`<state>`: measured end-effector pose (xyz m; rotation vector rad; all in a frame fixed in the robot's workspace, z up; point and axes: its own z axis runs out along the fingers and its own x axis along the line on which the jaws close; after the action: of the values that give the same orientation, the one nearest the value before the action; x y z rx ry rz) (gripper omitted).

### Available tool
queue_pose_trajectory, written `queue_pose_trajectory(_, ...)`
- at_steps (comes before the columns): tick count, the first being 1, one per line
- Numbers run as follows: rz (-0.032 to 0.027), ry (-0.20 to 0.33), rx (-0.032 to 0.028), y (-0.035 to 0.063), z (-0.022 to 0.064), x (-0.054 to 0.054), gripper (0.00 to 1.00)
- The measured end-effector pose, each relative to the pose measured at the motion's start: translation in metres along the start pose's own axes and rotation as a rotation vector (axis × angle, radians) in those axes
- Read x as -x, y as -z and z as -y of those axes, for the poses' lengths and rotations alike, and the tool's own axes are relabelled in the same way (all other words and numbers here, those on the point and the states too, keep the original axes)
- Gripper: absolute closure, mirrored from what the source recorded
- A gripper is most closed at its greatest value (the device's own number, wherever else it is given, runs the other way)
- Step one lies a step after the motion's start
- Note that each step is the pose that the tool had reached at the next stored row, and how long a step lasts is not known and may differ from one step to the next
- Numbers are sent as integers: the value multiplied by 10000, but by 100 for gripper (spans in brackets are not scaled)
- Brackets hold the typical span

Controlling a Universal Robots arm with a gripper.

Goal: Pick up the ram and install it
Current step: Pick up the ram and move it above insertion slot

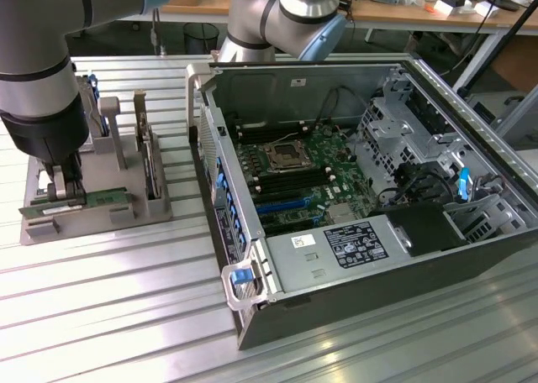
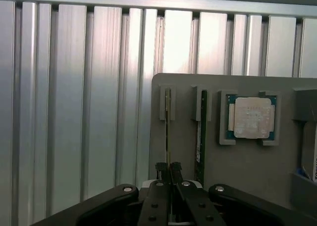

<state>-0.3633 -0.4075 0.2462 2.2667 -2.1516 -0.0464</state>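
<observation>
Pincer (image 2: 168,169) tight on thin green ram (image 1: 105,200)

No text readable; power supply label (image 1: 355,245) print too small.

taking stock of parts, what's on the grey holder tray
Just above the tray: the ram on edge. On the tray: a second stick beside it, a processor in its cradle. The end effector covers the middle of the ram.

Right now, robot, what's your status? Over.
End effector shut on ram. Ram lifted just clear of grey holder. Second stick alongside, not touching.
</observation>
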Motion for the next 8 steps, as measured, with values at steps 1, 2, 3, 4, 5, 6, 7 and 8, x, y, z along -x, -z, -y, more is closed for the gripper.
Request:
queue_pose_trajectory(1, 1, 0, 0, 11, 0, 0, 88)
queue_pose_trajectory(2, 1, 0, 1, 20, -1, 0, 88)
queue_pose_trajectory(3, 2, 0, 0, 34, -1, 0, 88)
queue_pose_trajectory(4, 2, 0, 1, 49, -2, 1, 88)
queue_pose_trajectory(5, 2, 0, 1, 59, -2, 1, 88)
queue_pose_trajectory(6, 2, 0, 2, 69, -2, 1, 88)
queue_pose_trajectory(7, 2, 0, 0, 82, -3, 1, 88)
queue_pose_trajectory(8, 2, 0, 0, 102, -3, 1, 88)
